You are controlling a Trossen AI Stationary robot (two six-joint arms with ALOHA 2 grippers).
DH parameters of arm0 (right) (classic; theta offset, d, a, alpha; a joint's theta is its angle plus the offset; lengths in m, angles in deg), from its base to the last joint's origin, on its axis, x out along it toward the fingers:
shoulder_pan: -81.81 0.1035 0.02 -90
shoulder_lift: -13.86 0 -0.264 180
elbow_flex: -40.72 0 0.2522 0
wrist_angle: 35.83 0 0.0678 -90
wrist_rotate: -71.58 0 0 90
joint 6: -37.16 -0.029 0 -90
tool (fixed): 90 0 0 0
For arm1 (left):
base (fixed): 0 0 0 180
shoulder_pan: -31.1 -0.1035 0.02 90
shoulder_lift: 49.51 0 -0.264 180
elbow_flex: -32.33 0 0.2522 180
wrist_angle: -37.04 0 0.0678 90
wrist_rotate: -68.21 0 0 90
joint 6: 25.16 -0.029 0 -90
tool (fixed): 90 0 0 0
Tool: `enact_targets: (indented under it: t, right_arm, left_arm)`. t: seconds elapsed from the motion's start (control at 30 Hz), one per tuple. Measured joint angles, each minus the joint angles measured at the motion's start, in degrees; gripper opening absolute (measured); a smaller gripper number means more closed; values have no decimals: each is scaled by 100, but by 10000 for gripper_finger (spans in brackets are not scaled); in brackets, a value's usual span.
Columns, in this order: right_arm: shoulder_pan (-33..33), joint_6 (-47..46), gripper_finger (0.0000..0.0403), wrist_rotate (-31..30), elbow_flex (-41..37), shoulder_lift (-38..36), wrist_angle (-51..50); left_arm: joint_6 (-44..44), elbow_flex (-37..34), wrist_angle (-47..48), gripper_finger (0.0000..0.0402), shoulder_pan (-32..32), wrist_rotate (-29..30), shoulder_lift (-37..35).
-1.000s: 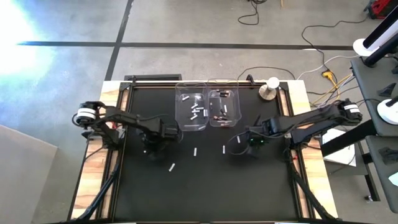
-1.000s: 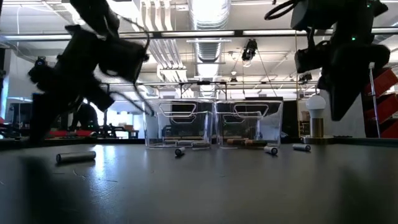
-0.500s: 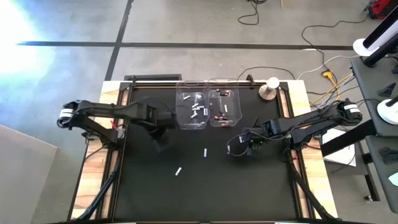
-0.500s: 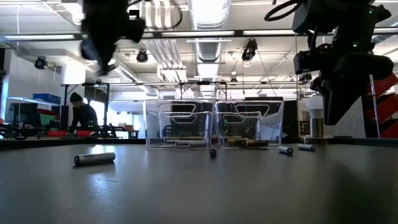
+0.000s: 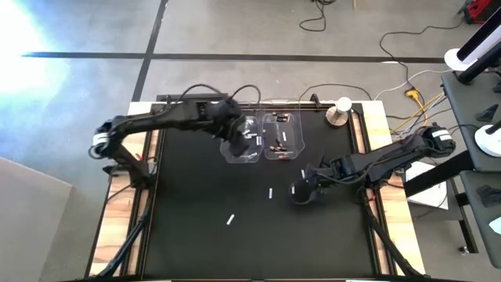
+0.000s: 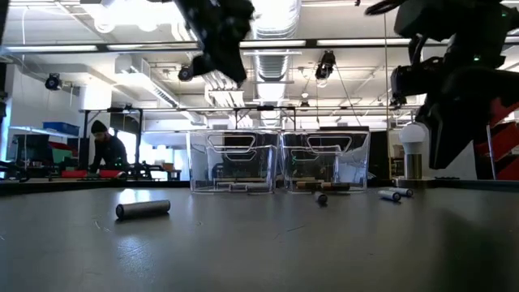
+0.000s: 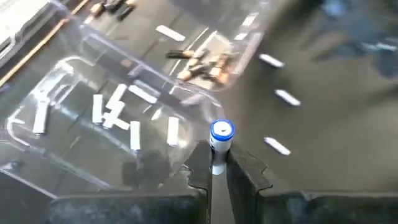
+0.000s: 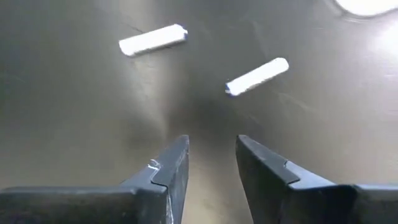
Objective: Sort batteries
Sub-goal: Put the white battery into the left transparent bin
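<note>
My left gripper (image 7: 216, 157) is shut on a white battery (image 7: 221, 138) with a blue-ringed end, high over the near rim of the left clear bin (image 5: 243, 141). That bin (image 7: 93, 118) holds several white batteries; the right bin (image 5: 282, 135) holds dark, reddish-ended ones (image 7: 202, 61). My right gripper (image 8: 211, 158) stands open, pointing steeply down close above the table (image 5: 301, 190), with two white batteries (image 8: 152, 39) (image 8: 257, 76) lying just beyond its fingertips. More loose batteries (image 5: 271, 193) (image 5: 230, 220) lie on their sides on the black table. My left gripper pinches the white battery's body (image 7: 217, 155) between its two fingers. The battery lies along the fingers, and its blue-ringed end (image 7: 222, 130) faces back toward the wrist camera. The fingers slant down from the table's left. The battery is lifted clear, above the left bin.
A round silver-and-white knob object (image 5: 339, 112) stands at the table's far right corner. In the low view loose batteries (image 6: 143, 209) (image 6: 321, 197) (image 6: 389, 195) lie in front of the bins. A person (image 6: 101, 150) shows in the room behind.
My left gripper has risen from the table's left part and swung toward the far edge and right, over the left bin, tipping from steeply down toward level, the white battery in its fingers. Two loose batteries have rolled toward the table's right edge.
</note>
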Motion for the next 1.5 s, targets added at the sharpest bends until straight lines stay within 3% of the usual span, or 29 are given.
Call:
enact_targets:
  t: [0.17, 0.4, 0.73, 0.97, 1.2, 1.5]
  right_arm:
    - [480, -794, 136, -62, -212, 0, 566]
    - [967, -1952, 148, -501, -468, 0, 595]
    - [957, -1961, 153, -713, -1095, -6, 1003]
    - [955, -1569, 143, -595, -1122, -7, 1206]
    - [956, -1250, 134, -538, -1128, -2, 1291]
    - [972, -1145, 128, -295, -1128, -2, 1324]
  left_arm:
    - [168, 229, 31, 12, -277, -46, 816]
    - [377, 242, 255, 12, -613, -55, 1588]
    - [377, 242, 276, 21, -860, -57, 2179]
    - [286, 239, 366, 64, -858, -70, 2269]
    - [43, 294, 470, 134, -858, -394, 2191]
    - [-613, 1359, 750, 184, -440, 120, 1755]
